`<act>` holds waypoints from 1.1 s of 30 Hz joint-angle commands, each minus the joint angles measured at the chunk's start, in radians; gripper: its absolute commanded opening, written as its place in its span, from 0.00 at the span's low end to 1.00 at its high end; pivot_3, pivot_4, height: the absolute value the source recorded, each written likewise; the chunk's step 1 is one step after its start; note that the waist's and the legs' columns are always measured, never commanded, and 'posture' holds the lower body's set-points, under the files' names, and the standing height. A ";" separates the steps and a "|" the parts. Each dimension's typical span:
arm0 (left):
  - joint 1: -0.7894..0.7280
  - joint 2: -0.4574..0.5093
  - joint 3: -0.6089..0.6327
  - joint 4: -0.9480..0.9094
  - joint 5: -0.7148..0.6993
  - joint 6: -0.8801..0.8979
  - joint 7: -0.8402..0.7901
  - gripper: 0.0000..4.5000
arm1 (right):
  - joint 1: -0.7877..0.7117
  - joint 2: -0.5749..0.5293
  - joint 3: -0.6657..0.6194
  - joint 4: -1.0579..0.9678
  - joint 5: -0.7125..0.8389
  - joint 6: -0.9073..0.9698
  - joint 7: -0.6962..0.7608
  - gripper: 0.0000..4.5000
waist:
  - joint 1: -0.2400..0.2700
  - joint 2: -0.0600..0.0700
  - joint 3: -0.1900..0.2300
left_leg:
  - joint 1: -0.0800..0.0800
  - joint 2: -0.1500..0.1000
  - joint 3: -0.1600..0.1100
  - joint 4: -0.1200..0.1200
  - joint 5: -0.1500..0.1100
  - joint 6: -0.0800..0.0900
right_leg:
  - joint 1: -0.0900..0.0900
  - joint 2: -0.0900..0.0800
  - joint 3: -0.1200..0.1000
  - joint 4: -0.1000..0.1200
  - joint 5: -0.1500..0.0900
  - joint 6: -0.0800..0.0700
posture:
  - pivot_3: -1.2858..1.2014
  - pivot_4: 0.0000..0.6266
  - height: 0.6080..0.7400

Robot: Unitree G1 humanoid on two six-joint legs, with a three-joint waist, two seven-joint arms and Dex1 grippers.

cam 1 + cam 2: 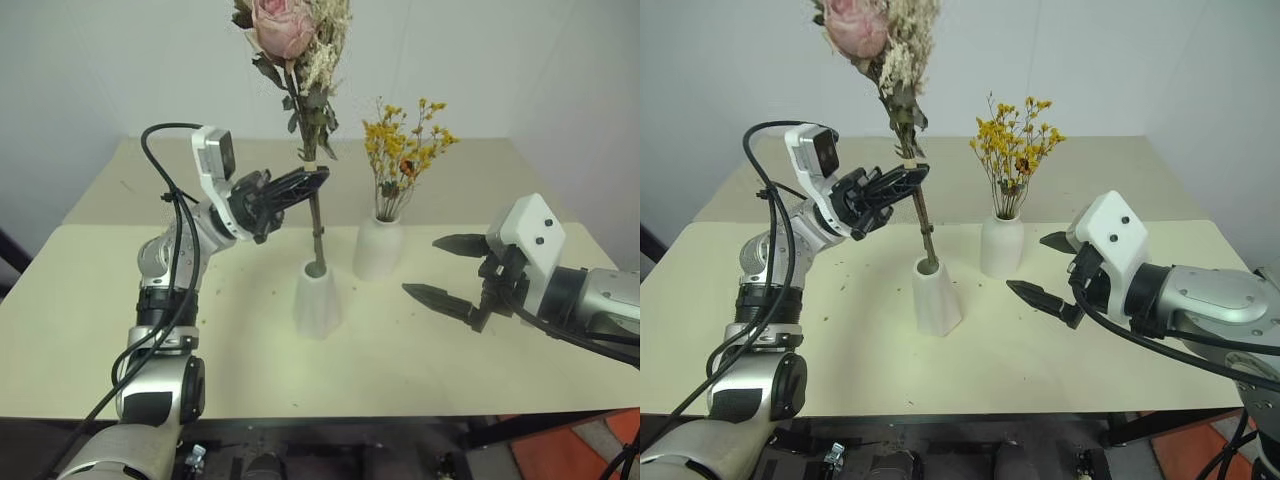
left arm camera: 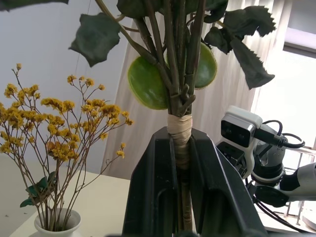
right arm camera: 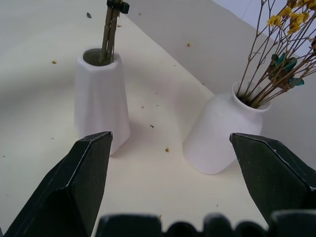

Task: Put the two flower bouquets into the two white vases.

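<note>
My left gripper (image 1: 300, 184) is shut on the taped stems of the pink rose bouquet (image 1: 292, 40), held upright above the tapered white vase (image 1: 317, 298). The stem ends reach down into that vase's mouth (image 3: 98, 55). The spray of tiny yellow flowers (image 1: 405, 150) stands in the rounder white vase (image 1: 379, 249) just to the right. My right gripper (image 1: 447, 268) hovers open to the right of both vases, its fingers spread wide with nothing between them. In the left wrist view the wrapped stems (image 2: 179, 143) sit pinched between the black fingers.
Both vases stand near the middle of a cream table (image 1: 90, 330) with a seam across its far half. Small dried flecks lie scattered on the top around the vases. A pale wall rises behind.
</note>
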 commanded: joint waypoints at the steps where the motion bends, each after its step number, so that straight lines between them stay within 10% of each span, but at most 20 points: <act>1: 0.005 0.007 -0.010 -0.040 0.008 -0.006 -0.002 0.02 | -0.012 -0.011 -0.011 -0.016 -0.005 -0.017 -0.012 1.00 | 0.001 0.000 0.000 | 0.000 0.000 0.000 0.000 0.000 0.000 | 0.000 0.000 0.000 0.000 0.000 0.000 | 0.52 0.24 1.00; 33: 0.037 0.044 0.048 -0.134 -0.045 -0.001 0.033 0.02 | -0.014 -0.006 0.043 0.011 -0.071 -0.071 0.026 1.00 | 0.001 0.000 0.000 | 0.000 0.000 0.000 0.000 0.000 0.000 | 0.000 0.000 0.000 0.000 0.000 0.000 | 0.52 0.24 1.00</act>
